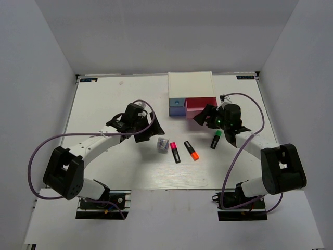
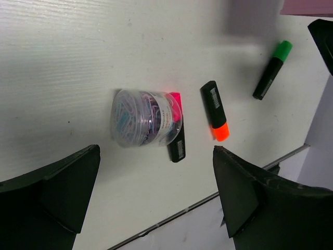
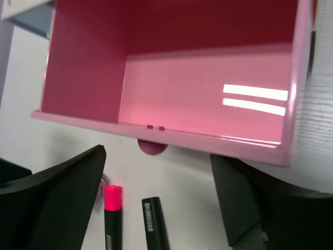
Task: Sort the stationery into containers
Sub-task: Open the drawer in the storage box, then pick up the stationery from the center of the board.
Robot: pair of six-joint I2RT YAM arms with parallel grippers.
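Note:
Four items lie on the white table. A clear jar of paper clips rests on its side against the pink-capped highlighter. To their right lie the orange-capped highlighter and the green-capped one. My left gripper hangs open just short of the jar, holding nothing. My right gripper is open in front of the pulled-out pink drawer, at its round knob. The drawer's inside shows nothing in it.
The white cabinet stands at the back centre. Its small light blue drawer and a violet one sit left of the pink drawer. A black highlighter body lies beside the pink-capped one. The table's near edge runs just beyond the left fingers.

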